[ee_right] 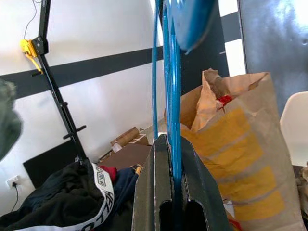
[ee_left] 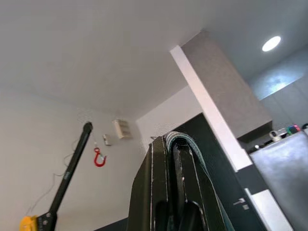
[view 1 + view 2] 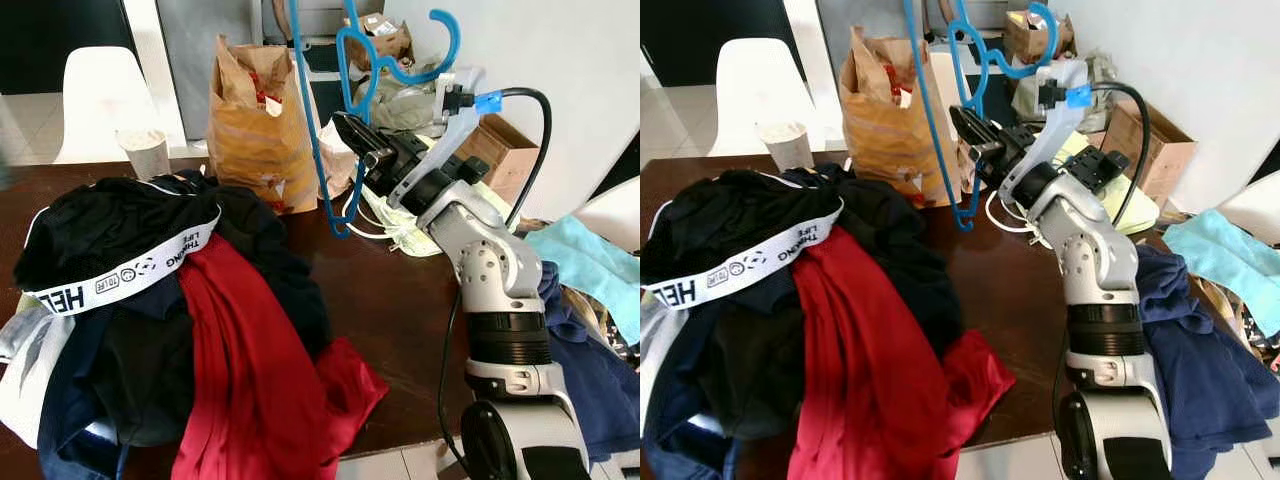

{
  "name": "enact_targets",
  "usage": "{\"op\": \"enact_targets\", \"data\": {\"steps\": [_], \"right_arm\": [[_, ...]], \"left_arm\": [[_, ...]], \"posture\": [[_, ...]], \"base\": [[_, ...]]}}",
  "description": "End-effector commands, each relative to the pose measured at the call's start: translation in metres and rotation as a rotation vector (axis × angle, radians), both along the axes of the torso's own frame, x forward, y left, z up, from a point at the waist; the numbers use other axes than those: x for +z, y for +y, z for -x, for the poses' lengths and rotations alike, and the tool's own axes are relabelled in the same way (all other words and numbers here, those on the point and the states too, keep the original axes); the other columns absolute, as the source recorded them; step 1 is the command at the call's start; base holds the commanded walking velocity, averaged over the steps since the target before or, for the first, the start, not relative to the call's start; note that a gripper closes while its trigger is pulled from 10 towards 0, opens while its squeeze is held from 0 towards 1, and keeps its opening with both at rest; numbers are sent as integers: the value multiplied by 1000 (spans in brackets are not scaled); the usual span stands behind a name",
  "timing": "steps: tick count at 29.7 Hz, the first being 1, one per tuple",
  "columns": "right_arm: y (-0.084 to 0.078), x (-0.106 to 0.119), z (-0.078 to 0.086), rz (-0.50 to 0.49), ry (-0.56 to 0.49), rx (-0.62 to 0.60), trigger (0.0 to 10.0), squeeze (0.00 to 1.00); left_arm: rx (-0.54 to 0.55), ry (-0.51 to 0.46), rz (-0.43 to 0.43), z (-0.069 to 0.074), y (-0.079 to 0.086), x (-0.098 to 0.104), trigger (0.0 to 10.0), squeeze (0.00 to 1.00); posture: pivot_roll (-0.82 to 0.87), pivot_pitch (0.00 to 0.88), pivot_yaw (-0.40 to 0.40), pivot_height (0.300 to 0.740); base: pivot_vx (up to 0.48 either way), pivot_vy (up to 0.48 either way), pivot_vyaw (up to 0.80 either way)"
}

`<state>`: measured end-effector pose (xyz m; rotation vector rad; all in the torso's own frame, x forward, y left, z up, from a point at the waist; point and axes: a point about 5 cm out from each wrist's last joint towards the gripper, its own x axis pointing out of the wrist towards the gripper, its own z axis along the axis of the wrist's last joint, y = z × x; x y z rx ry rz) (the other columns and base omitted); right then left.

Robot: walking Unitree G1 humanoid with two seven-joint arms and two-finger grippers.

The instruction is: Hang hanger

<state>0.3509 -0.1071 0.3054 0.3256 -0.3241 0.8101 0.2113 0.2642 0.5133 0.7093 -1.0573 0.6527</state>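
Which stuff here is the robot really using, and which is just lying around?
Using:
blue hanger
right gripper, shut on the hanger

Lying around:
pile of clothes
paper bag
paper cup
white chair
cardboard box

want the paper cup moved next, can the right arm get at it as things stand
Probably not: the right gripper is shut on the blue hanger, and the paper cup stands across the table beyond the brown paper bag.

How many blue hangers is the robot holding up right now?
1, as far as I can tell: a single blue hanger is pinched in the right gripper, raised above the table; more may overlap it.
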Motion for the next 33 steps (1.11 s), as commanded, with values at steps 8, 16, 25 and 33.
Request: {"op": "enact_targets", "data": {"steps": [8, 16, 25, 33], "right_arm": [[1, 3, 3, -3, -18, 19, 10000, 0], [2, 3, 4, -1, -21, 27, 10000, 0], [4, 2, 5, 5, -21, 28, 10000, 0], [4, 3, 5, 4, -24, 30, 10000, 0]], "left_arm": [[67, -54, -53, 0, -1, 3, 10000, 0], [60, -21, -55, -7, -3, -2, 10000, 0], [54, 39, -87, -18, -6, -11, 10000, 0], [54, 47, -87, -20, -5, -11, 10000, 0]], "posture": [[46, 64, -7, 740], [47, 65, -7, 740], [47, 67, -7, 740], [48, 67, -6, 740]], "base": [[0, 0, 0], [0, 0, 0], [0, 0, 0], [0, 0, 0]]}}
